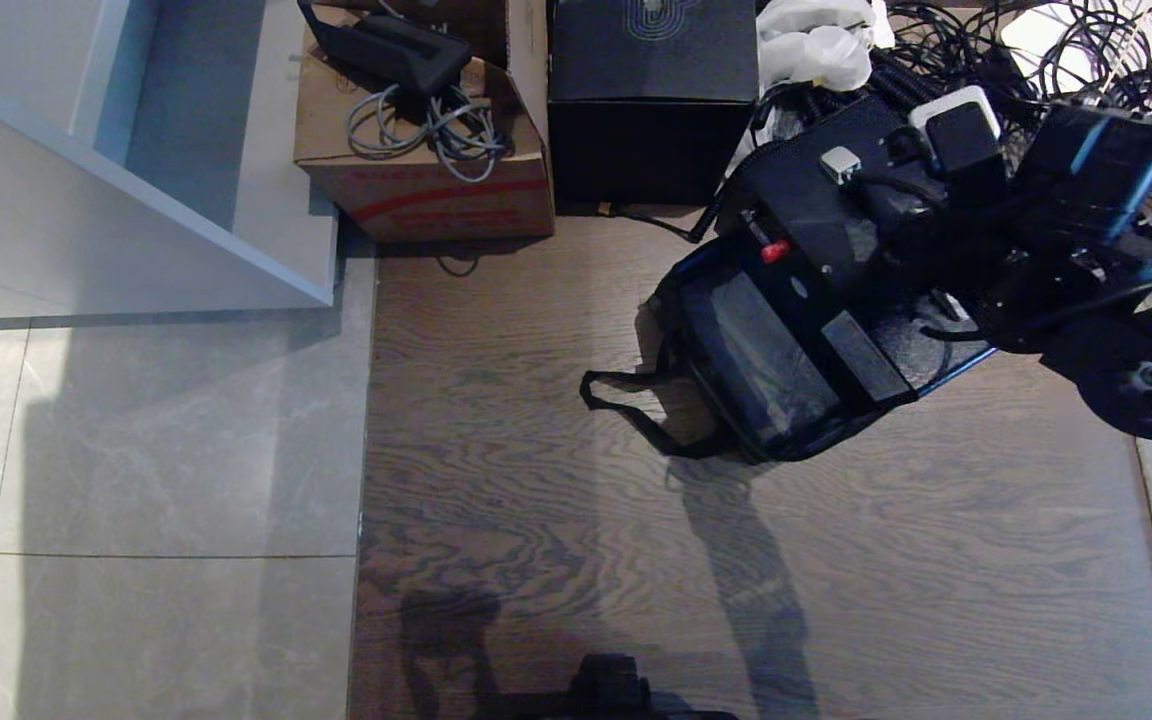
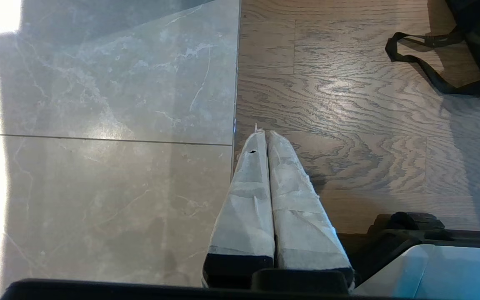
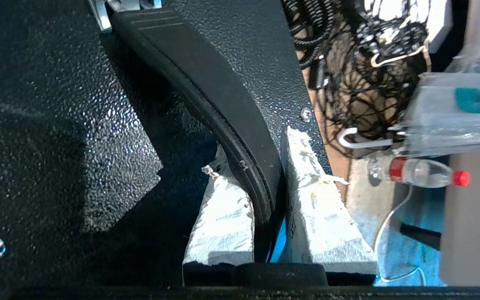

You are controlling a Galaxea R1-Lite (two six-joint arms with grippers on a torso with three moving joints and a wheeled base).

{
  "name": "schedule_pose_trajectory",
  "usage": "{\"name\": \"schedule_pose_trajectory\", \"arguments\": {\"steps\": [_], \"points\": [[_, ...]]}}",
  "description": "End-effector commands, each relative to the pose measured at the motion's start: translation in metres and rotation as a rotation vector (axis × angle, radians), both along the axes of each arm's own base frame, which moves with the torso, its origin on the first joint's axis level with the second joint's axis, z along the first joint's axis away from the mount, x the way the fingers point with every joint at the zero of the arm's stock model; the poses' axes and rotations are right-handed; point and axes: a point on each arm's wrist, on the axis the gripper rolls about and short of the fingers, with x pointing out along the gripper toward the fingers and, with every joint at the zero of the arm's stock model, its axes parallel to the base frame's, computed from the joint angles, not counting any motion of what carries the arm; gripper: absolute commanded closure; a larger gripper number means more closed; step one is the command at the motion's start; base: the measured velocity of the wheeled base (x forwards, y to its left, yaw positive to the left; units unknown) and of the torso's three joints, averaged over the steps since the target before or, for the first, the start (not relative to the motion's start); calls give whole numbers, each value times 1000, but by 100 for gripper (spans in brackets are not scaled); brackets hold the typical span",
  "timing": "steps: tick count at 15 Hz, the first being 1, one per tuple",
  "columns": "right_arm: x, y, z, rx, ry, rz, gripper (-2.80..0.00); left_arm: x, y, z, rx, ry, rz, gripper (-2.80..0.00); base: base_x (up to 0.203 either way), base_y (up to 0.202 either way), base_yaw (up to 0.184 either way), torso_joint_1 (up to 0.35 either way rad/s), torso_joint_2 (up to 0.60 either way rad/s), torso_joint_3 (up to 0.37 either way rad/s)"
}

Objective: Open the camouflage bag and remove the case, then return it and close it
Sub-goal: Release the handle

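Your right pincer (image 3: 267, 196) grips the case (image 1: 836, 215) by its handle (image 3: 206, 87), lifted above the open camouflage bag (image 1: 756, 370) on the floor. Next, lower it back in. Your left pincer (image 2: 267, 137) is closed, parked.

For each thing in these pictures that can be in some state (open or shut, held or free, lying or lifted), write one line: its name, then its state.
Right pincer: shut on the case's handle.
Case: held by its black bar handle, over the bag.
Camouflage bag: open on the wooden floor, shoulder strap lying loose.
Left pincer: shut, empty, over the floor.
Cardboard box: open, cables inside.
Plastic bottle: capped, lying down.
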Motion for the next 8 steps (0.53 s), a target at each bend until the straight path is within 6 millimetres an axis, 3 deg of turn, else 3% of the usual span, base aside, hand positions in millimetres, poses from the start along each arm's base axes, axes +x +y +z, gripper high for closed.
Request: {"name": "schedule_pose_trajectory", "arguments": {"steps": [1, 8], "points": [[-6, -11, 12, 9, -34, -30, 0, 0, 0, 0, 0, -2, 1, 0, 0, 0, 0, 0, 0, 0], [31, -68, 13, -8, -21, -227, 0, 0, 0, 0, 0, -2, 1, 0, 0, 0, 0, 0, 0, 0]]}}
